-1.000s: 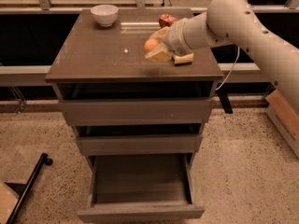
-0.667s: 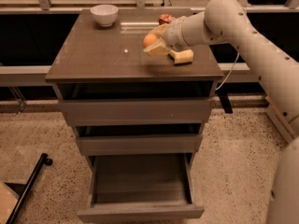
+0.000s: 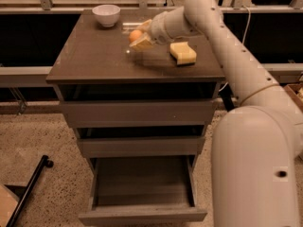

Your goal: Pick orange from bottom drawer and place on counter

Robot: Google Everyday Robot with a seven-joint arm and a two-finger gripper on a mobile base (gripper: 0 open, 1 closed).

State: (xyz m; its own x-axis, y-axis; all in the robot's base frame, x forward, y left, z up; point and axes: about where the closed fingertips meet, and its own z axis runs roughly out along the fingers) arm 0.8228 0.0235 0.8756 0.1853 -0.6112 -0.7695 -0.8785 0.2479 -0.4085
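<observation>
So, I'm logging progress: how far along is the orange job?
Done: the bottom drawer stands open and looks empty, so the orange is out. In hand: the gripper is letting go of it over the counter, beside the yellow sponge. Left: finish letting go.

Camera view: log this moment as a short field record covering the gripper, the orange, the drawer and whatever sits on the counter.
gripper: over the back middle of the counter, opening around the orange
orange: in the gripper; contact with the top cannot be told
bottom drawer: pulled open
counter items: white bowl back left, yellow sponge to the right
task stage: orange out of the drawer, not yet released
</observation>
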